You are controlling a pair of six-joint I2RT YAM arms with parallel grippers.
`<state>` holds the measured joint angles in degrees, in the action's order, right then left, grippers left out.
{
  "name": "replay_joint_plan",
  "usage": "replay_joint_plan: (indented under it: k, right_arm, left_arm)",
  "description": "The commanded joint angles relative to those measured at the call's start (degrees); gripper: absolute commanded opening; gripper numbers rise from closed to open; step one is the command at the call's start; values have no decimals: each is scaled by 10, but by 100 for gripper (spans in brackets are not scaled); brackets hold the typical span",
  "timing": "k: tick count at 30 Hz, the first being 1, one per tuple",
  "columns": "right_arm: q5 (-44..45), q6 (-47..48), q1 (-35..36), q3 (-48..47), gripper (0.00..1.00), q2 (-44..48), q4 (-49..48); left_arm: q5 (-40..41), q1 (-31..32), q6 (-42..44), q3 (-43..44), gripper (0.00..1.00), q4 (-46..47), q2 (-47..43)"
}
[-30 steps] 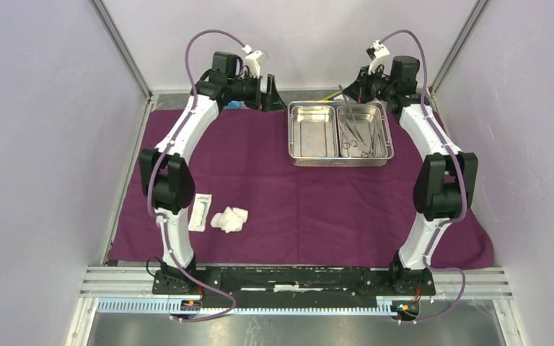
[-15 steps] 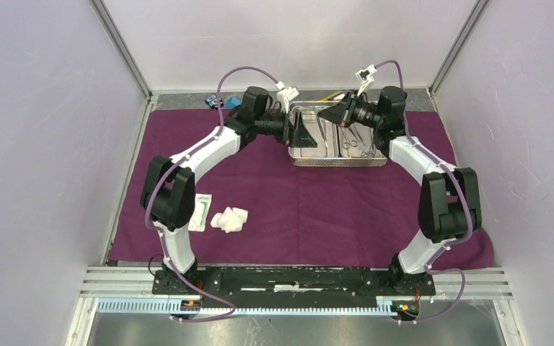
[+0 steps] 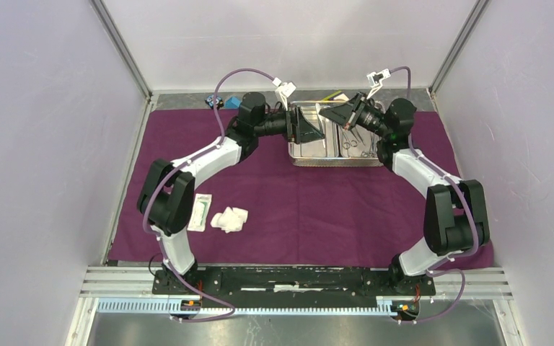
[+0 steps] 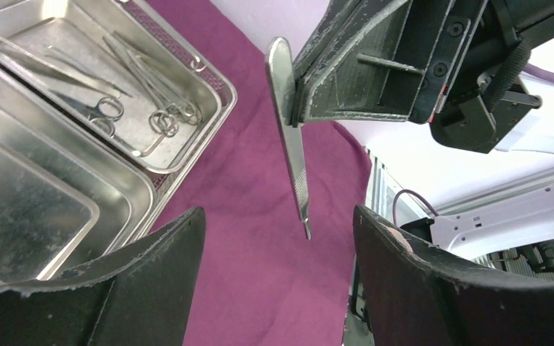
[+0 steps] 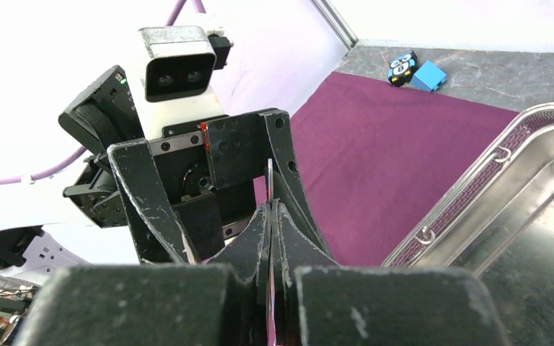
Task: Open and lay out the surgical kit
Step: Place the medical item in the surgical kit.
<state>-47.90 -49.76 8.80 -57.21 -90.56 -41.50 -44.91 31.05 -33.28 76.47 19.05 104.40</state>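
The dark-purple cloth [image 3: 296, 209] lies spread flat. The two-compartment steel tray [image 3: 339, 161] stands at its back, with clamps and tweezers [image 4: 151, 108] in one compartment and the other bare. My right gripper [image 5: 270, 210] is shut on a slim flat steel instrument [image 4: 288, 122] and holds it in the air over the tray. In the left wrist view the instrument's free end hangs between the tips of my open left gripper [image 4: 278, 216], touching neither finger. The two grippers face each other in the top view, left [image 3: 306, 128] and right [image 3: 328, 114]. White gauze wads [image 3: 229, 218] and the flat white packet [image 3: 200, 212] lie at the cloth's front left.
Small blue and black blocks [image 3: 223, 101] sit on the grey surface behind the cloth's back left corner, also in the right wrist view [image 5: 415, 71]. Enclosure walls and frame posts stand on both sides and behind. The cloth hangs over at the front right.
Both arms have swung in from the back corners and now meet over the tray. The right gripper has brought the steel instrument between the left gripper's open fingers.
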Motion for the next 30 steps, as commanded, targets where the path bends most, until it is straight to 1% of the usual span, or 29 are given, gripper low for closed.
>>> replay_joint_plan:
  k: [1,4,6,14,17,20,23,25,26,27,28,30]
  right_arm:
    - [13,-33,3,6,0,25,-65]
    - [16,-45,2,13,0,21,-81]
    - [17,-50,3,16,0,19,-87]
    - [18,-53,1,21,0,19,-96]
    - [19,-53,0,24,0,22,-97]
    - [19,-52,-3,26,0,25,-97]
    - [16,-49,-4,30,0,29,-101]
    - [8,-36,-6,29,0,33,-106]
    - [1,-26,-10,27,1,36,-106]
    - [-6,-13,-13,26,6,39,-103]
    - [-14,-2,-19,24,11,41,-101]
    - [-38,34,-33,18,26,46,-88]
  left_arm:
    - [-8,18,-49,-6,80,93,-11]
    - [-17,26,-75,-19,74,134,-6]
    - [-24,29,-83,-20,66,150,-3]
    - [-30,30,-86,-30,46,161,-4]
    - [-32,30,-83,-32,33,160,-5]
    - [-30,30,-64,-27,19,139,-8]
    - [-31,29,-36,-14,4,97,-11]
    - [-36,29,-4,-4,2,55,-14]
    - [-40,29,21,3,2,25,-17]
    - [-44,29,45,8,2,-4,-21]
    - [-49,28,80,12,2,-42,-26]
    - [-60,29,171,25,2,-134,-43]
